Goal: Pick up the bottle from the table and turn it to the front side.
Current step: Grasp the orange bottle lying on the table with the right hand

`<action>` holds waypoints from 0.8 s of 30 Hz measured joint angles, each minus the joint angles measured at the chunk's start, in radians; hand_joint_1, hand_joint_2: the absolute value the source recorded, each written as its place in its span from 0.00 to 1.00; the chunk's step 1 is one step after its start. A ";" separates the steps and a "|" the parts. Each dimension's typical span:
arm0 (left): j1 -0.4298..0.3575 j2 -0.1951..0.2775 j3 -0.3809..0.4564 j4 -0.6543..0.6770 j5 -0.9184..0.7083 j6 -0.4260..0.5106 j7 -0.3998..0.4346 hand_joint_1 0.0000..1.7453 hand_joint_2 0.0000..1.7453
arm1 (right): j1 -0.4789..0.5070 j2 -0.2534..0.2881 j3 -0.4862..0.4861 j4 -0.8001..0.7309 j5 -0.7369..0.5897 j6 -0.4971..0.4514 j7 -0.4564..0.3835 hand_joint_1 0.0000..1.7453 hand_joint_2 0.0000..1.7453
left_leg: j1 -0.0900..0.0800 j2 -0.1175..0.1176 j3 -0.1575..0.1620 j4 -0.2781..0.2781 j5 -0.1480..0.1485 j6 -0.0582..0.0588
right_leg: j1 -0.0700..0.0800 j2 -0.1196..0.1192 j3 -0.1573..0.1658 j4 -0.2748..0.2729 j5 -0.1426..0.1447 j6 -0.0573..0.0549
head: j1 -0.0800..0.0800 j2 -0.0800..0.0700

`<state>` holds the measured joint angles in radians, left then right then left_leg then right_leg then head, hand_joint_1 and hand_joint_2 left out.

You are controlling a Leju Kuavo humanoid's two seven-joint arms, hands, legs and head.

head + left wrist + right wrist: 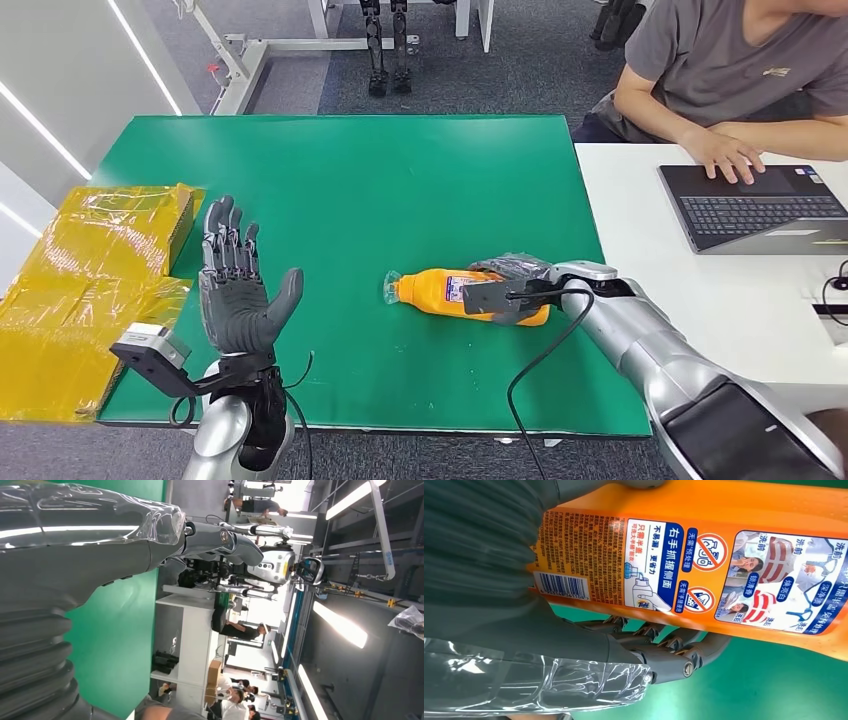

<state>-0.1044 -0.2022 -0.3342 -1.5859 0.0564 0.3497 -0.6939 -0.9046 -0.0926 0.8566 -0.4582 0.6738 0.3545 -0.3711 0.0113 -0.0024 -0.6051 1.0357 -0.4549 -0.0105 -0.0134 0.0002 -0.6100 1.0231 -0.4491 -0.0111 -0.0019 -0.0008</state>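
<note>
An orange detergent bottle (pixel 438 289) lies on its side on the green table (pixel 400 180), its clear cap pointing toward my left. My right hand (pixel 515 283) wraps around the bottle's base end. In the right wrist view the bottle's back label (pixel 704 555) with a barcode faces the camera, and my dark fingers (pixel 664 645) curl under the body. My left hand (pixel 236 290) stands upright over the table's near left corner, fingers spread, holding nothing. The left wrist view shows its grey thumb (pixel 75 555) against the green table.
Yellow wrapped packages (pixel 90 270) lie on the green table's left side. A white table (pixel 680 290) adjoins on the right, with a laptop (pixel 760 205) and a seated person (pixel 730 70) typing. A black cable (pixel 535 370) loops from my right wrist.
</note>
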 joint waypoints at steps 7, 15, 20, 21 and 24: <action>0.000 0.000 0.000 0.000 0.001 0.004 0.000 0.00 1.00 | -0.004 0.011 0.008 0.011 0.011 -0.014 0.008 0.00 1.00 | 0.000 0.000 0.001 0.000 0.000 0.000 | 0.000 0.000 0.001 0.000 0.000 0.000 | 0.000 0.000; 0.000 0.000 0.000 0.000 0.001 0.010 0.000 0.00 1.00 | -0.001 0.023 0.026 0.034 0.022 -0.016 0.029 0.00 1.00 | 0.000 0.000 0.000 0.000 0.000 0.001 | 0.000 0.000 0.001 0.000 0.000 0.000 | 0.000 0.000; 0.000 0.000 0.001 0.000 -0.003 0.011 0.000 0.00 1.00 | -0.001 0.030 0.036 0.042 0.043 -0.046 0.051 0.00 1.00 | 0.000 0.000 0.000 0.000 0.000 0.001 | 0.000 0.000 0.001 0.000 0.000 0.000 | 0.000 0.000; 0.000 0.000 0.001 0.001 -0.005 0.010 0.000 0.00 1.00 | -0.001 0.031 0.039 0.043 0.046 -0.051 0.058 0.00 1.00 | 0.000 0.000 0.000 0.000 0.000 0.001 | 0.000 0.000 0.001 0.000 0.000 0.000 | 0.000 0.000; 0.000 0.000 0.001 0.002 -0.009 0.008 0.000 0.00 1.00 | -0.001 0.033 0.046 0.046 0.050 -0.060 0.069 0.00 1.00 | 0.000 0.000 0.000 0.000 0.000 0.001 | 0.000 0.000 0.001 0.000 0.000 0.000 | 0.000 0.000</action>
<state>-0.1044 -0.2026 -0.3334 -1.5843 0.0474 0.3574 -0.6942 -0.9056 -0.0598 0.9030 -0.4123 0.7241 0.2943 -0.3018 0.0113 -0.0026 -0.6048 1.0360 -0.4547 -0.0100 -0.0133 -0.0001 -0.6092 1.0229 -0.4491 -0.0109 -0.0019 -0.0008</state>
